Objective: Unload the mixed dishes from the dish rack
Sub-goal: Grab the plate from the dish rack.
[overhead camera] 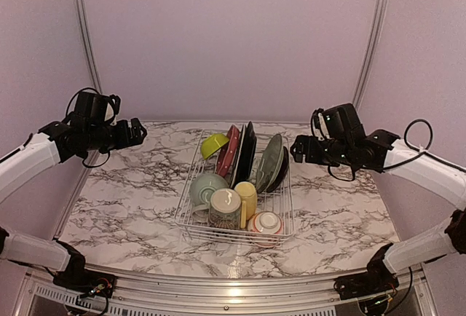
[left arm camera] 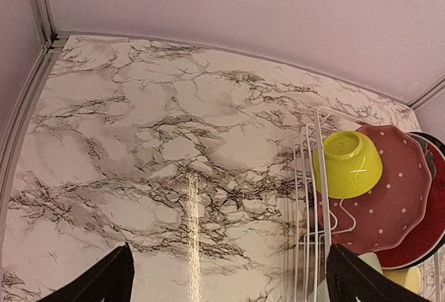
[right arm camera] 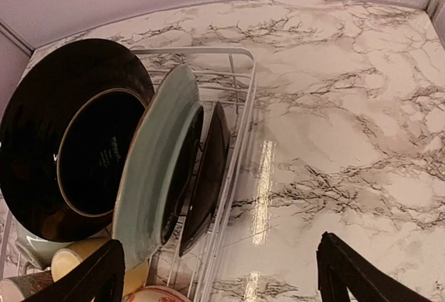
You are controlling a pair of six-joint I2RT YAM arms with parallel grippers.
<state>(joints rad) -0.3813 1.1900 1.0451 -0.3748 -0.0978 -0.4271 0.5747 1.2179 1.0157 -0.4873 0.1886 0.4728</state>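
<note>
**Both arms raised, one on each side of the dish rack (overhead camera: 186, 218) on the marble table (overhead camera: 124, 207).**

My left gripper (overhead camera: 140, 132) hangs high. Its fingers (left arm camera: 104, 282) are spread wide with nothing between them, and only bare tabletop shows through the gap. The rack lies below this gripper and to its right. In the left wrist view the rack's corner wires run just beside my right-hand fingertip. Nearest this gripper is the lime bowl (left arm camera: 345, 163), on its side with its base turned toward my wrist. Just behind the bowl stands the red plate (left arm camera: 396, 197), dotted white.

My right gripper (overhead camera: 296, 148) is spread equally wide and grips nothing, hovering off the rack's other long side. Below it and to its left, three plates stand on edge and lean:
- the black plate (right arm camera: 69, 142)
- the grey-green plate (right arm camera: 149, 170)
- a smaller dark plate (right arm camera: 208, 170), the closest of the three to this gripper

At the rack's end toward my bases, away from both grippers, sit the pale-green bowl (overhead camera: 207, 187), cream mug (overhead camera: 224, 207), yellow mug (overhead camera: 246, 198) and red-patterned bowl (overhead camera: 266, 223). Every dish is inside the rack.
</note>
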